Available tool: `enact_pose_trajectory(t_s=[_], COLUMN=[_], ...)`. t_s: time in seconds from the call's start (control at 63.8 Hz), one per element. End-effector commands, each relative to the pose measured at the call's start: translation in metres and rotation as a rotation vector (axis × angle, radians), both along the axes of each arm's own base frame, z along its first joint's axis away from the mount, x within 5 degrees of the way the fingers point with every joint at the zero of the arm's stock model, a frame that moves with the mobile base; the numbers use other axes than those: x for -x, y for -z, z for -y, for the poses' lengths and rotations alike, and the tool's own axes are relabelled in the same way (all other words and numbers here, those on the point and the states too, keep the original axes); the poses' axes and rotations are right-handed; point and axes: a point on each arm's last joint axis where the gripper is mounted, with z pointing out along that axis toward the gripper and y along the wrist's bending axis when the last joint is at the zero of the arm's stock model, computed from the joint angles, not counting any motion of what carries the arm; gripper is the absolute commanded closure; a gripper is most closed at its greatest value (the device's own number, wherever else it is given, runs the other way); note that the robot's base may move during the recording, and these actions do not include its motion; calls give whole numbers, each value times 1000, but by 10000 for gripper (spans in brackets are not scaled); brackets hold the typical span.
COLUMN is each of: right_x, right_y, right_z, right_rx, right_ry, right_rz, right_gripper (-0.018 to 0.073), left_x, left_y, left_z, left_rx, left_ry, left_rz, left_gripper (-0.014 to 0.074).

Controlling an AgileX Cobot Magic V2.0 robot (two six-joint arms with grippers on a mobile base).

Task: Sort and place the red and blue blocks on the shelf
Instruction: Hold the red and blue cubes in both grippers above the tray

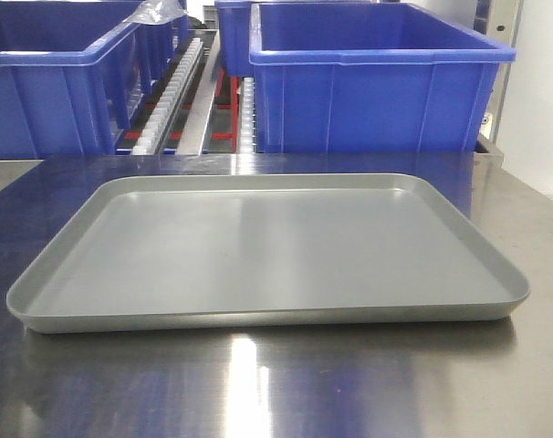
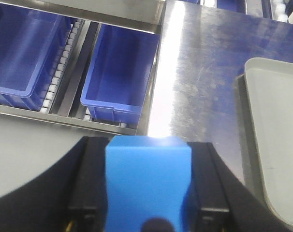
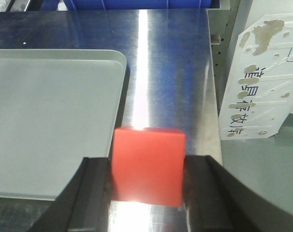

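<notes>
A white placard (image 3: 257,77) beside the bench (image 3: 170,67) is carrying worn dark characters I cannot read. The right end effector (image 3: 147,193) is clamping the red block (image 3: 147,164) above the shiny steel, just right of the grey tray (image 3: 50,121). The left end effector (image 2: 147,198) is gripping the blue block (image 2: 148,174) left of the tray, with blue crates (image 2: 120,72) sitting on the shelf (image 2: 59,72) rollers beyond.
</notes>
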Motion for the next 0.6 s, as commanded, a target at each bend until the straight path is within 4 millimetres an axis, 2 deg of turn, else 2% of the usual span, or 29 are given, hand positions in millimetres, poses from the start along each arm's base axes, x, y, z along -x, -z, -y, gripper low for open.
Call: enact_pose_trajectory(t_s=[0.0, 0.58], right_x=[-3, -3], right_y=[-15, -15], right_z=[0, 0], right_rx=[-15, -15], right_ry=[-1, -1], right_rz=[100, 100], right_gripper=[509, 509], left_x=[-4, -4], left_y=[-16, -16], left_z=[1, 1], left_rx=[9, 9], left_ry=[12, 12], left_rz=[103, 103], left_gripper=[472, 472])
